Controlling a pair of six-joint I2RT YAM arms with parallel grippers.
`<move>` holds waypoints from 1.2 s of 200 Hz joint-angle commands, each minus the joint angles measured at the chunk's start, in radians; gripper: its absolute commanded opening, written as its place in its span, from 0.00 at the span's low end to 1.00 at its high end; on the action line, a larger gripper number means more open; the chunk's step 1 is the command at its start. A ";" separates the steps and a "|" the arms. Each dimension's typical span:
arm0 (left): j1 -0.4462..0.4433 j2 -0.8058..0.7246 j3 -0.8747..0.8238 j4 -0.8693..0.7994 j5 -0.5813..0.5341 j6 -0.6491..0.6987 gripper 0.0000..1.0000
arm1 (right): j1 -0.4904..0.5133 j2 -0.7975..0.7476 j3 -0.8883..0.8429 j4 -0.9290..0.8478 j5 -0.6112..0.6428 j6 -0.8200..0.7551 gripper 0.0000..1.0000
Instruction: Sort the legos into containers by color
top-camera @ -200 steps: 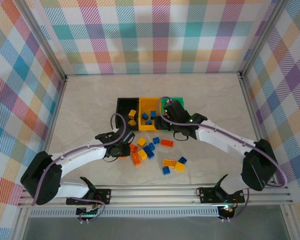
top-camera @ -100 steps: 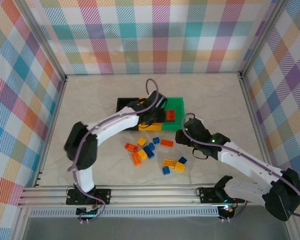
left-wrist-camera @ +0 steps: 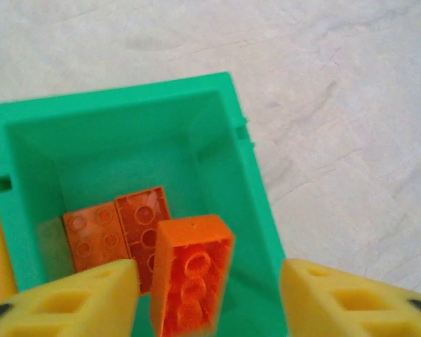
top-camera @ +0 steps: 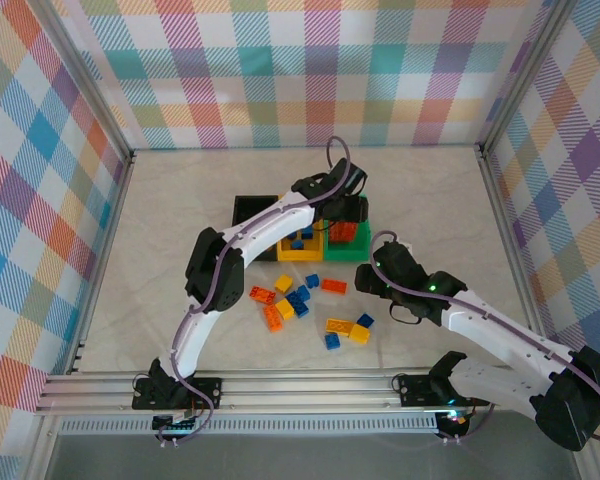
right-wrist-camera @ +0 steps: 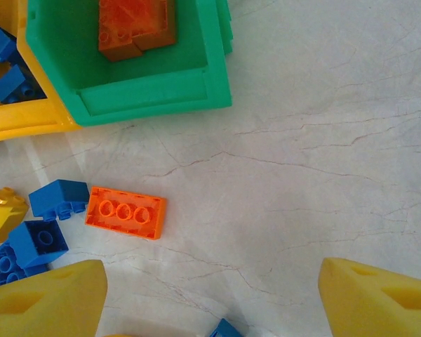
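My left gripper [top-camera: 346, 214] [left-wrist-camera: 209, 298] hangs over the green bin [top-camera: 363, 250] [left-wrist-camera: 126, 140], jaws wide open. An orange lego [left-wrist-camera: 191, 277] stands on end between them, beside the left finger and well apart from the right one. Two more orange legos [left-wrist-camera: 116, 232] [right-wrist-camera: 137, 28] lie on the green bin's floor. The yellow-orange bin [top-camera: 292, 253] holds blue legos [right-wrist-camera: 7, 63]; the black bin [top-camera: 252, 207] sits at the left. My right gripper [top-camera: 366, 281] [right-wrist-camera: 209, 288] is open above bare table, with an orange lego [right-wrist-camera: 125, 212] [top-camera: 333, 286] ahead to its left.
Several loose blue, yellow and orange legos [top-camera: 288, 302] lie in front of the bins, with a second small group [top-camera: 347, 330] nearer my right arm. Bare marble table [right-wrist-camera: 323, 154] stretches to the right of the green bin.
My left gripper has swung right from the loose legos on the table to above the green bin with the orange lego. The right arm pulled back from the bins a second ago and now barely shifts.
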 commanded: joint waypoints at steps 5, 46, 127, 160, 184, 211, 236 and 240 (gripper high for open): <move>-0.008 -0.048 0.030 -0.023 0.019 0.001 0.78 | 0.000 -0.003 0.005 -0.017 -0.013 0.000 0.80; -0.017 -0.329 -0.273 0.095 0.025 0.000 0.90 | 0.000 0.016 0.009 -0.019 -0.063 -0.030 0.80; -0.079 -1.044 -1.207 0.117 -0.084 -0.196 0.99 | 0.005 0.135 0.016 0.082 -0.221 -0.089 0.77; -0.079 -1.257 -1.399 0.073 -0.136 -0.277 1.00 | 0.069 0.272 0.073 0.156 -0.274 -0.111 0.76; -0.079 -1.371 -1.455 0.037 -0.186 -0.306 1.00 | 0.101 0.367 0.145 0.158 -0.196 -0.093 0.75; -0.079 -1.394 -1.450 -0.004 -0.206 -0.307 1.00 | 0.099 0.445 0.188 0.121 -0.094 -0.053 0.70; -0.080 -1.396 -1.450 -0.032 -0.229 -0.308 1.00 | 0.093 0.520 0.215 0.101 -0.074 -0.027 0.70; -0.080 -1.396 -1.453 -0.032 -0.233 -0.308 1.00 | 0.091 0.531 0.217 0.099 -0.071 -0.019 0.70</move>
